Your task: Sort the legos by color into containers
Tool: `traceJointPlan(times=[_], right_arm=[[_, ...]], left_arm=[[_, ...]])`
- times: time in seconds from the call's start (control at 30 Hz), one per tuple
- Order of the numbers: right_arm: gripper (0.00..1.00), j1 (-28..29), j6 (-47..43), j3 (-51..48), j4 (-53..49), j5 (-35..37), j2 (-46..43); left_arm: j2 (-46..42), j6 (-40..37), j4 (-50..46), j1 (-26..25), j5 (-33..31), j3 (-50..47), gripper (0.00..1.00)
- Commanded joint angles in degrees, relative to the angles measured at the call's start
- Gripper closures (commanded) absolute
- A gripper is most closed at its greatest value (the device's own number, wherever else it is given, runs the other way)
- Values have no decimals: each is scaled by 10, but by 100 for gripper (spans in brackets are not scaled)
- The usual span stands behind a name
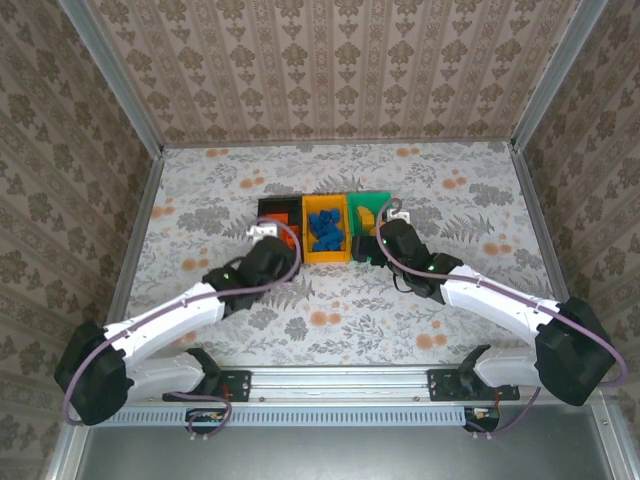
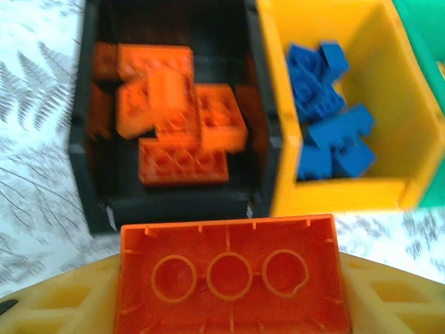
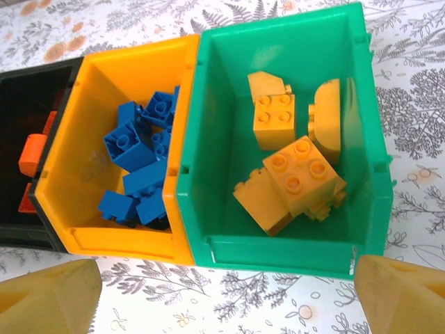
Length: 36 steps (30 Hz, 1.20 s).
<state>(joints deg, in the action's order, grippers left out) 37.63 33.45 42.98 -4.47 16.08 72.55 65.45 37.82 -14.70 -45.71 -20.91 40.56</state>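
My left gripper (image 2: 228, 296) is shut on a red-orange lego (image 2: 229, 271), its hollow underside facing the camera, just in front of the black container (image 2: 177, 207). That bin holds several red-orange legos (image 2: 177, 125). The orange-yellow container (image 2: 341, 198) next to it holds blue legos (image 2: 327, 118). My right gripper (image 3: 226, 306) is open with nothing between its fingers, raised in front of the green container (image 3: 278, 250), which holds yellow-orange legos (image 3: 292, 174). From above, the left gripper (image 1: 268, 232) and right gripper (image 1: 385, 222) flank the row of bins (image 1: 326, 258).
The bins stand joined in a row near the table's middle, black at the left, green (image 1: 378, 198) at the right. The flowered tablecloth (image 1: 330, 310) stretches around them. Patterned walls with metal posts (image 1: 120, 70) close in the left, right and back.
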Motion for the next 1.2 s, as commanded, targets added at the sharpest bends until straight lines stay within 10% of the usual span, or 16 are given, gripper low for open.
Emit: traceJointPlan(times=[0.0,0.33,0.5,0.6,1.17], right_arm=[[5,-4,9,-5,-2,0,-14],[5,-4,6,-8,-13,4,-31],[4,-5,4,-10,-21,5,-48],[1,-6,5,-13,-23,7,-61],[0,-6,39,-51,-24,111,-121]], left_arm=[[51,-55,-30,55,80,68,45],[255,-93,-45,129,102,225,43],[271,-94,-34,131,102,250,13],[246,-93,-32,126,103,251,0],[-81,-206,206,139,-89,-51,0]])
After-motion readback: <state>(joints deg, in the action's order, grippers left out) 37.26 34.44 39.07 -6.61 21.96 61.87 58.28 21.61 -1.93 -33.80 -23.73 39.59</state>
